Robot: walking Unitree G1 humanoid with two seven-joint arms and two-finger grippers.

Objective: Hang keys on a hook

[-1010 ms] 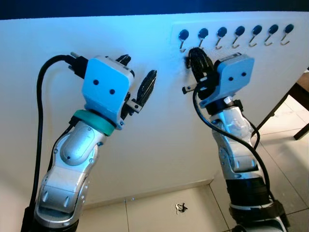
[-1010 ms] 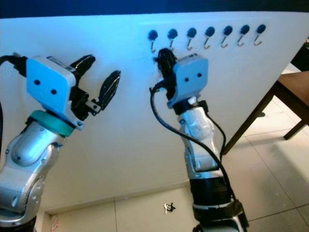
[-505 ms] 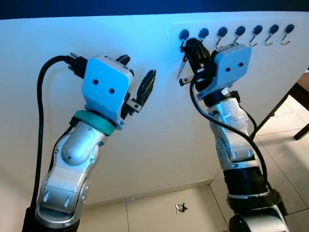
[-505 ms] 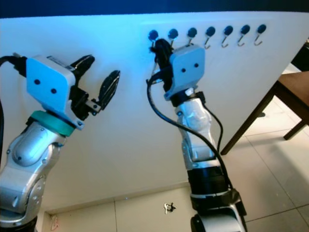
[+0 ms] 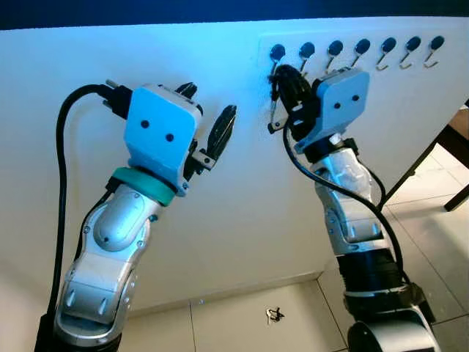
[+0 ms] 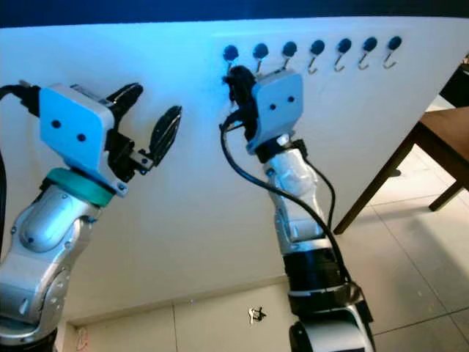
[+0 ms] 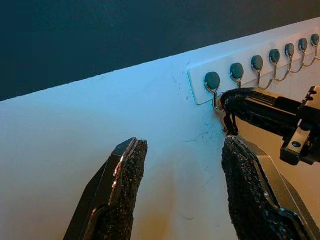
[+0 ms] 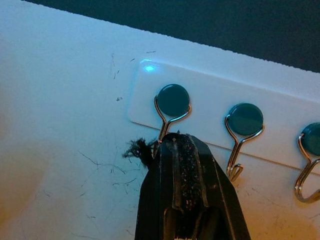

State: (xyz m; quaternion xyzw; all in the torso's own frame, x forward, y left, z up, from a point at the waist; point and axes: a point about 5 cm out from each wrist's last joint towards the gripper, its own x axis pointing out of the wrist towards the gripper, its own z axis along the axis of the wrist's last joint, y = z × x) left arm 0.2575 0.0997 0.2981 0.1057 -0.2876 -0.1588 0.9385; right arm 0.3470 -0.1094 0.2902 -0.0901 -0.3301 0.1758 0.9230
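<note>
The left gripper (image 5: 209, 121) is sitting in the same spot as a second ago, rough glittery black fingers (image 7: 118, 192) spread wide by the white wall (image 5: 242, 213). The right gripper (image 5: 282, 77) is sliding leftward, now pinched tight just under the leftmost hook (image 8: 167, 117), a thin silver wire loop below a round dark cap. Small keys (image 5: 275, 314) are lying on the glossy tiled floor (image 5: 293, 319) by the wall's base.

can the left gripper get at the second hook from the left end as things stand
Probably not cleanly. The left gripper hangs open off to the left of the hook rail, and the right gripper, shut at the first hook, sits between it and the second hook.
</note>
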